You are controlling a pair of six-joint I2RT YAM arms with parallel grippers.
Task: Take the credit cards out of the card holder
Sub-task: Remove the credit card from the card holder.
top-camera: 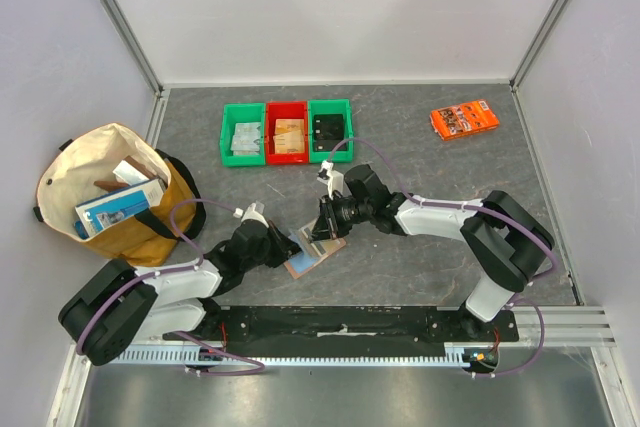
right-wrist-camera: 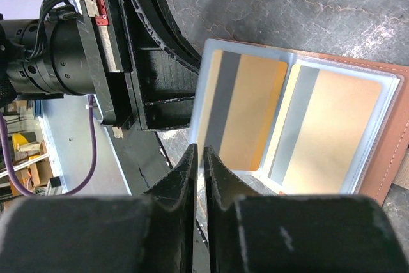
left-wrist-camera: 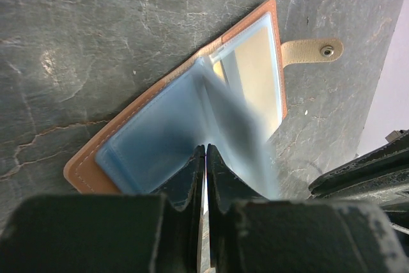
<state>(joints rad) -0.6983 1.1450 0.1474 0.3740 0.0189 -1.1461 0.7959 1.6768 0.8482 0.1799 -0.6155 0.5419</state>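
Near the middle of the near edge of the surface (top-camera: 430,277), we see the card holder (top-camera: 313,255) open, left pincer (left-wrist-camera: 206,153) clenched on its floppy sleeve (left-wrist-camera: 160,139), right pincer (right-wrist-camera: 199,153) nearly together, grip unclear; the credit cards (right-wrist-camera: 246,113) look stiff, slick, best pinched edgewise.

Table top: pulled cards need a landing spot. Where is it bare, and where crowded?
Bare: the strip between the bins and the orange packet, and the stretch from that packet down to the right arm. Crowded: the centre, where left hand and right hand meet at the card holder, and by the tote bag.
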